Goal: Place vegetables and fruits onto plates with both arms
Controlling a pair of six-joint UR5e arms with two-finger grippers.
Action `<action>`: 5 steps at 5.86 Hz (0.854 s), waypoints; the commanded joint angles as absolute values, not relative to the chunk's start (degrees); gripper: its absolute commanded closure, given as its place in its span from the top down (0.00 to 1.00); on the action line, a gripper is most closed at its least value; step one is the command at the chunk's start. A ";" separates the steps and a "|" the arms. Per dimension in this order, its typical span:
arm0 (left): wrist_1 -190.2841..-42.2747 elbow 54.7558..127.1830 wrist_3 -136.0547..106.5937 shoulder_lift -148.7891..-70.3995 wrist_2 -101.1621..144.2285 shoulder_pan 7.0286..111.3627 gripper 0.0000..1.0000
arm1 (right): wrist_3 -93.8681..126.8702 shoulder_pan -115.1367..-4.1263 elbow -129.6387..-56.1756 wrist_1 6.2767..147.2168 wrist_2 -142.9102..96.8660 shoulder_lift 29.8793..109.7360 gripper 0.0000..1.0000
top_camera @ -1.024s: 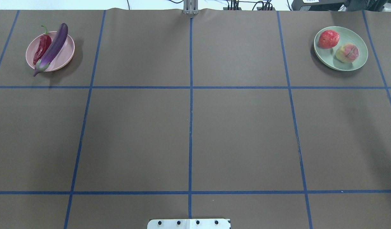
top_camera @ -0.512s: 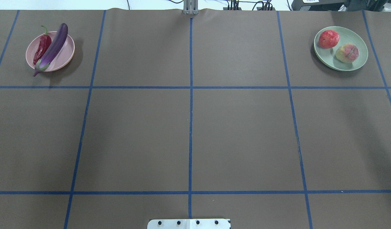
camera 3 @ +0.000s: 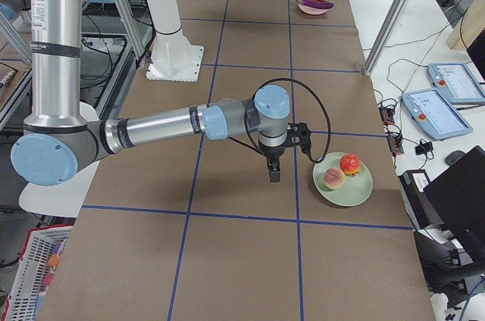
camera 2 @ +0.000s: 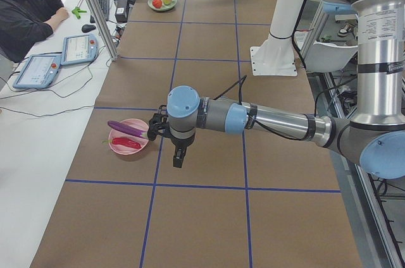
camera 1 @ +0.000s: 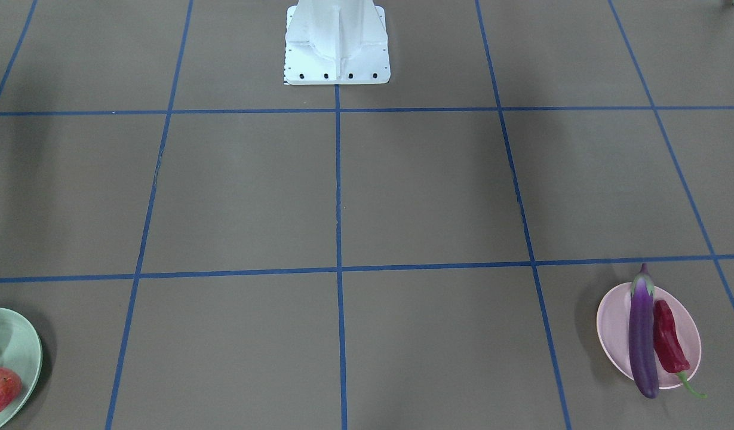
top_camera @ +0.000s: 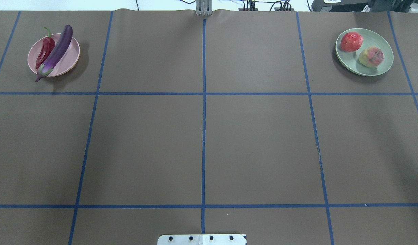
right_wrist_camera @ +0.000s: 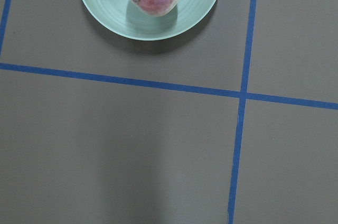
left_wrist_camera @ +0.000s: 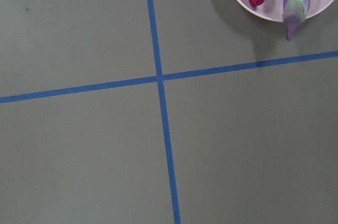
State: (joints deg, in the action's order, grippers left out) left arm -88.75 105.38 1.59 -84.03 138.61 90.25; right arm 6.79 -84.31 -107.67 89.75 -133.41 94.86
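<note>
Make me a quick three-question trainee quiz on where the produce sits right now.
1. True or false: the eggplant lies wholly inside the rim of the pink plate.
2. Which holds the peach: A pink plate, B green plate, C bare table?
3. Fill in: beside the eggplant lies the red ____.
Key: 1 false, both ends overhang; 2 B; 3 chili pepper.

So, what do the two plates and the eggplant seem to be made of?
Pink plate: likely matte plastic or melamine; smooth, even colour, no sharp glare.
Green plate: probably the same; faint concentric rings, soft sheen.
Eggplant: glossy skin with a bright highlight along it; possibly a plastic replica, but a real one cannot be ruled out.
</note>
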 commanded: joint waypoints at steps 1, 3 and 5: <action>-88.94 103.53 1.67 -82.46 138.78 90.26 1.00 | 6.25 -84.46 -107.84 89.30 -132.72 95.97 1.00; -89.12 104.41 1.93 -81.13 139.39 90.26 1.00 | 5.89 -84.38 -107.58 89.30 -128.97 96.15 1.00; -89.12 106.00 1.93 -79.73 139.39 90.18 1.00 | 5.89 -84.73 -107.06 89.21 -128.67 97.29 1.00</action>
State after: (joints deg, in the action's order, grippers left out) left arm -89.12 105.63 1.92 -80.55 139.38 90.24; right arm 5.90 -84.65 -107.55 89.23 -128.95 96.95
